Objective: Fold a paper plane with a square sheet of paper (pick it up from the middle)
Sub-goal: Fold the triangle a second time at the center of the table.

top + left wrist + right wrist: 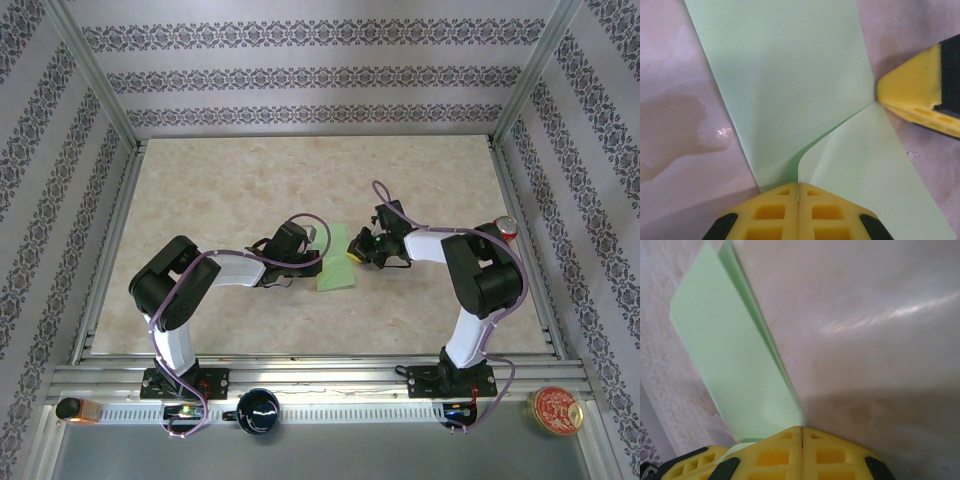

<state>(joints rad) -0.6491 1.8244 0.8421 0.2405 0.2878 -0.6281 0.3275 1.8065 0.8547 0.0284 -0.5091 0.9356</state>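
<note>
Top external: square sheet of paper (336,260) at the middle of the table (230,180), held from two sides. Clamped at one edge by the left gripper (799,192), fingers pressed together on a raised fold; clamped opposite by the right gripper (802,434), fingers likewise together. Looks early: one fold underway, no pointed nose or wings yet.

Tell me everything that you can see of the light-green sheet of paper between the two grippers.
The square sheet of paper is thin, plain, light green and matt. It is folded into a narrow strip, and the right wrist view shows at least two layers. It sits over the marbled table between the arms. A soft bend runs across it from one gripper to the other. The left gripper and the right gripper each pinch an edge, jaws shut.
</note>
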